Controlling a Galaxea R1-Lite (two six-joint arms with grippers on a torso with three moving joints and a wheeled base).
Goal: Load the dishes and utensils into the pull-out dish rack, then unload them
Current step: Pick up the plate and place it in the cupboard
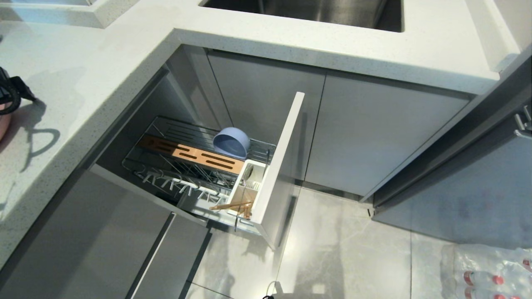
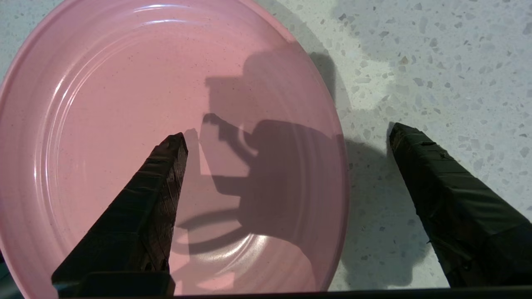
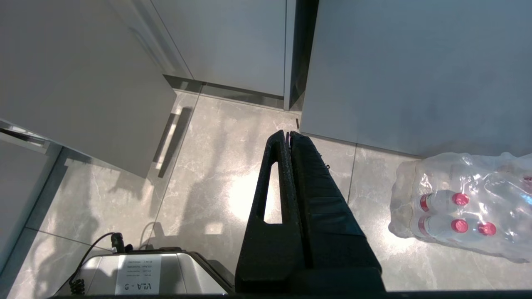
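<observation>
Head view first: the pull-out dish rack stands slid out from under the pale speckled worktop, its tall front panel edge-on. In the wire basket the blue-grey bowl sits tipped on its side, just behind the wooden slotted insert. The white cutlery holder sits against the front panel, with the spoon standing in it and the chopsticks lying across its near end, tips poking out past the rim. At the far left edge, a dark bit of the left arm hangs over the worktop. A steel sink shows at the top, and a shrink-wrapped pack of bottles lies on the floor at the lower right.

Over to the left wrist view: the left pincer is spread wide, one finger over the salmon-pink plate, the other over bare worktop, straddling the plate's rim. The plate lies flat on the worktop; nothing is gripped.

Right wrist view now: the right pincer is pressed fully together, empty, pointing down at the grey tiled floor near the bottle pack, with cabinet fronts behind.
</observation>
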